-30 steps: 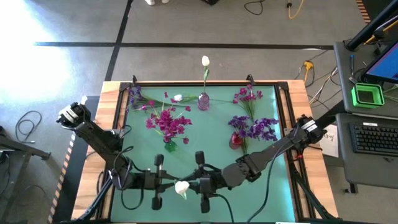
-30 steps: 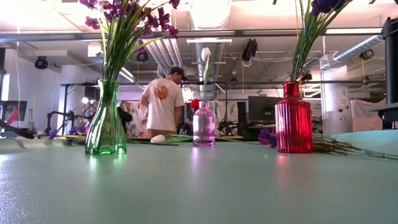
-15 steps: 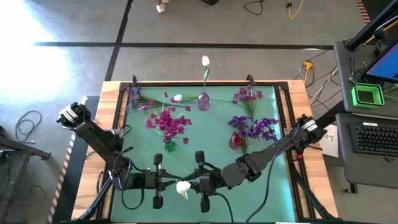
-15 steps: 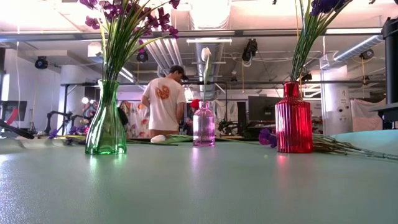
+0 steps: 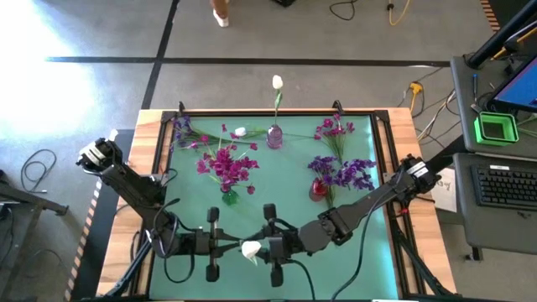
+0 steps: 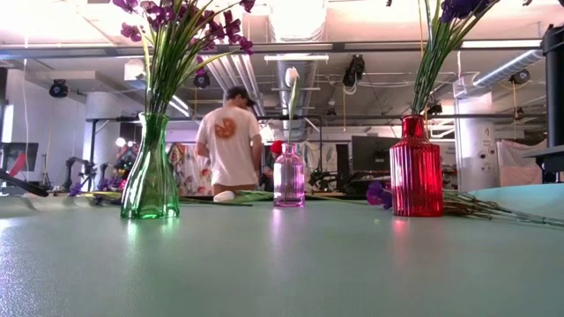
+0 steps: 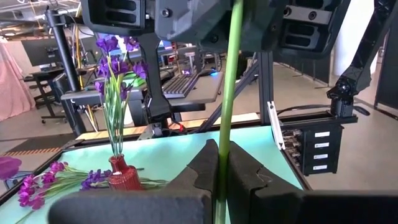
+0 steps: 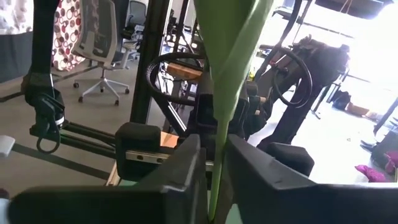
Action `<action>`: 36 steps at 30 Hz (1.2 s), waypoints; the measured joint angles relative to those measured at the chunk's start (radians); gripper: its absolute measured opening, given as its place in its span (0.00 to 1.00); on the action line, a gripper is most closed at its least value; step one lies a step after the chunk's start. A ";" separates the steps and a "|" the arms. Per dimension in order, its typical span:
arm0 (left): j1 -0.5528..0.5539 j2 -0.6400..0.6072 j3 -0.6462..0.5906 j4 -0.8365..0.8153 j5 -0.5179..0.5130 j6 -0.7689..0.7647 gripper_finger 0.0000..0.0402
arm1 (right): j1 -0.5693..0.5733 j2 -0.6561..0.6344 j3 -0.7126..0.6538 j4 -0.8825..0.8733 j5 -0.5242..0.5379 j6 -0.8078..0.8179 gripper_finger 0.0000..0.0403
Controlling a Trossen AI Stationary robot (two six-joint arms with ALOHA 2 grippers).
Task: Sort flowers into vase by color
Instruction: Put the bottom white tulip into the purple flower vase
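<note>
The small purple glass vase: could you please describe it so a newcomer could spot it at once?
On the mint-green table, look to the far edge, midway between its sides. The small purple glass vase stands there, holding one tall white bud. The green glass vase and red ribbed vase stand nearer, holding full bunches.

I count three vases on the tabletop (image 5: 285, 189): green vase (image 6: 150, 172), pink vase (image 6: 288, 177), red vase (image 6: 416, 167). White flowers, three: one in the pink vase (image 5: 277, 82), one lying flat (image 5: 241, 132), one between both claws (image 5: 250, 248). Two arms. One person (image 6: 228, 139) in the room behind.
</note>
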 joint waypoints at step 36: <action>-0.001 -0.026 0.023 -0.009 -0.013 -0.026 0.31 | -0.109 -0.001 0.388 -0.572 -0.006 0.168 0.03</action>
